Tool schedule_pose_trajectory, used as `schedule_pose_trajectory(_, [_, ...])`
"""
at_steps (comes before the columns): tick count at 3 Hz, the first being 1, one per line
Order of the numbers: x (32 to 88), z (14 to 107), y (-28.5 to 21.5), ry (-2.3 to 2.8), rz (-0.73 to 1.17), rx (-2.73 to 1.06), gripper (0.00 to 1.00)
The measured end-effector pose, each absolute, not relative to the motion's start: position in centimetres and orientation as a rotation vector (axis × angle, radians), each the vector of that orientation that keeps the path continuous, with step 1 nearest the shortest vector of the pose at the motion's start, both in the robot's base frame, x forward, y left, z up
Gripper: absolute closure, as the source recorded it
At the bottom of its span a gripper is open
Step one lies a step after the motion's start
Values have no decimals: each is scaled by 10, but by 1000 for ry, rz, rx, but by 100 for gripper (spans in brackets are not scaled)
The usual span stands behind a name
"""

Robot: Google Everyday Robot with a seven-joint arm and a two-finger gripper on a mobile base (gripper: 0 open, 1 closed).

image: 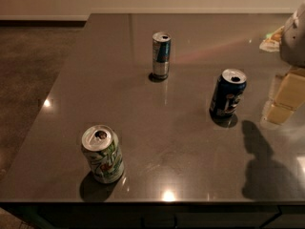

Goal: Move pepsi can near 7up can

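The pepsi can (228,93) is dark navy with a silver top and stands upright on the right side of the dark table. The 7up can (102,155) is white with green markings and stands upright near the front left corner, far from the pepsi can. My gripper (294,36) shows as a pale grey shape with pale yellow fingers cut off by the right edge, up and to the right of the pepsi can and not touching it. Its shadow falls on the table at the front right (259,163).
A slim silver-and-blue can (161,55) stands upright toward the back middle. The table's (157,128) left edge drops to a speckled floor (28,70). My gripper's pale yellow fingers (286,97) and a small light object (271,39) are at the right edge.
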State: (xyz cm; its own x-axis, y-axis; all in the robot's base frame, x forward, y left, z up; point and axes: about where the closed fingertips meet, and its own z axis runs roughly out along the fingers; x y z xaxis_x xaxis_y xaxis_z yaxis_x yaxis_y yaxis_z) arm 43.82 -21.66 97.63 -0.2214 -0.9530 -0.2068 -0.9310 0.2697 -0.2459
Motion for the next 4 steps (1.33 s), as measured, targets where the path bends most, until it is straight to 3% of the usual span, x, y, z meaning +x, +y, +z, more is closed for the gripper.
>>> schedule_pose_trajectory(2, [442, 978, -216, 2240, -73, -1710, 0])
schedule_pose_trajectory(4, [488, 962, -214, 2269, 119, -1532, 0])
